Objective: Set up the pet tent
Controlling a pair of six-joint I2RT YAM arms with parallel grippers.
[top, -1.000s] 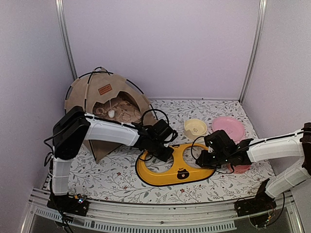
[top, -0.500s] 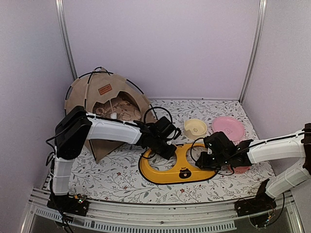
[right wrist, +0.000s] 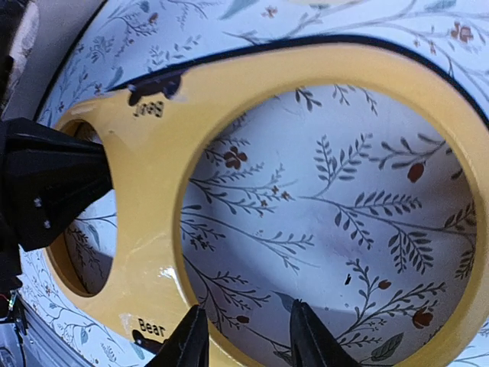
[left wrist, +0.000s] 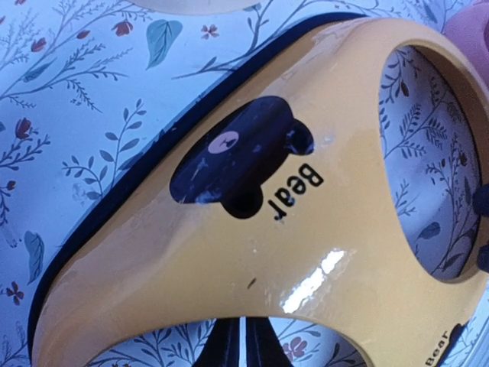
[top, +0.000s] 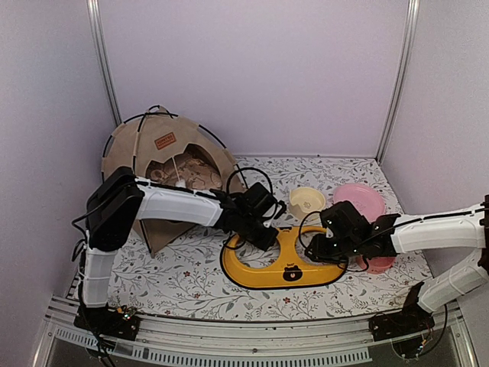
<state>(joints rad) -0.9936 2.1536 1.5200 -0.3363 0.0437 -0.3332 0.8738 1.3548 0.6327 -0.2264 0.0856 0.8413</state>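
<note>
The tan pet tent (top: pixel 164 153) stands domed on its black poles at the back left, opening facing me, a patterned cushion inside. Neither gripper touches it. My left gripper (top: pixel 258 232) is at the left hole of the yellow double-bowl tray (top: pixel 286 269). In the left wrist view its fingers (left wrist: pixel 244 348) are shut, with the tips hidden under the tray's rim (left wrist: pixel 229 260). My right gripper (top: pixel 317 248) is open at the right hole. In the right wrist view (right wrist: pixel 246 340) one finger is over the yellow rim (right wrist: pixel 153 191) and the other is inside the hole.
A cream bowl (top: pixel 306 201) and a pink plate (top: pixel 359 199) lie behind the tray. Another pink dish (top: pixel 374 264) sits under my right arm. A floral mat (top: pixel 183 279) covers the table. Walls close in on the left, back and right.
The yellow tray has slid a little to the right. Only the left gripper moved with it. The tent has not moved.
</note>
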